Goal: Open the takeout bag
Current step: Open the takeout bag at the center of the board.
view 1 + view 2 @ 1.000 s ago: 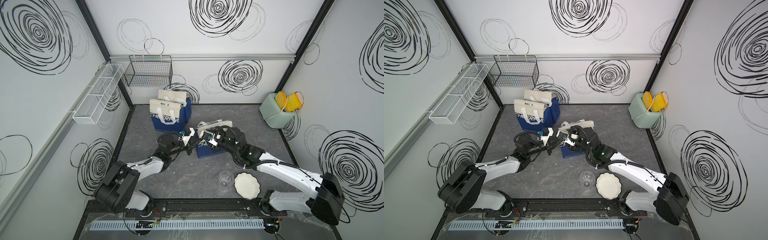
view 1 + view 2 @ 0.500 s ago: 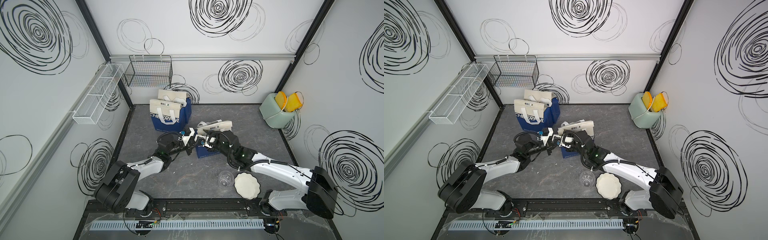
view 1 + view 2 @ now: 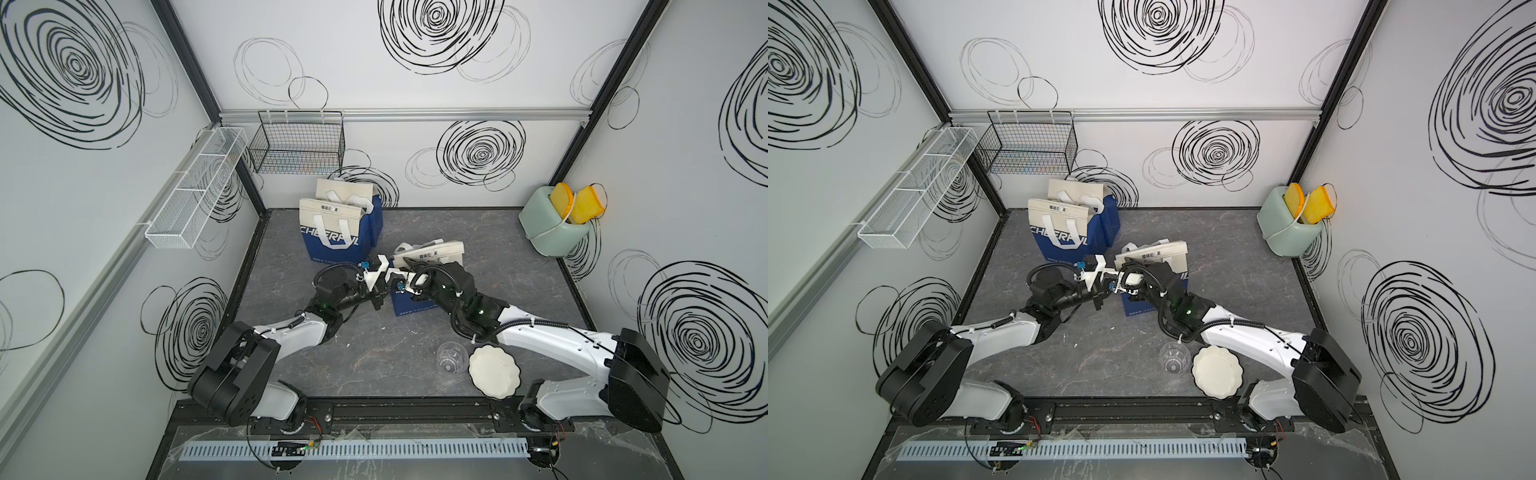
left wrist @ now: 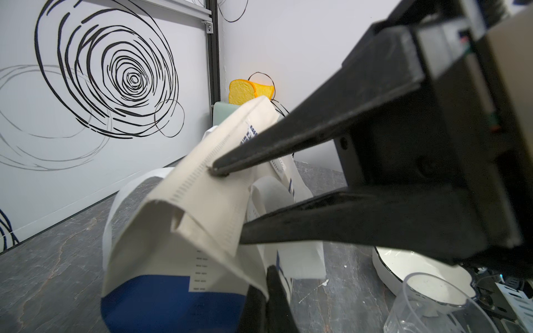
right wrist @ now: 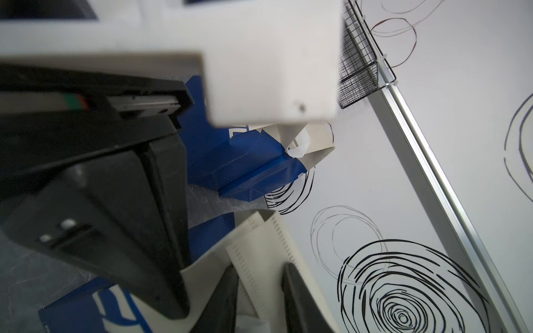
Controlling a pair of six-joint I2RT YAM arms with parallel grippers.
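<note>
Between swirled walls [image 3: 374, 95], marbled tabletop [image 3: 498, 266] bears takeout bag [image 3: 432, 254].

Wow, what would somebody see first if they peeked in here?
Probably the robot's two claws, the left gripper and right gripper, tip to tip in the middle of the grey table, both at the white top of a little blue takeout bag. Next, the mint-green bucket with yellow sponge-like things sticking out, in the far corner on the robot's right.
</note>
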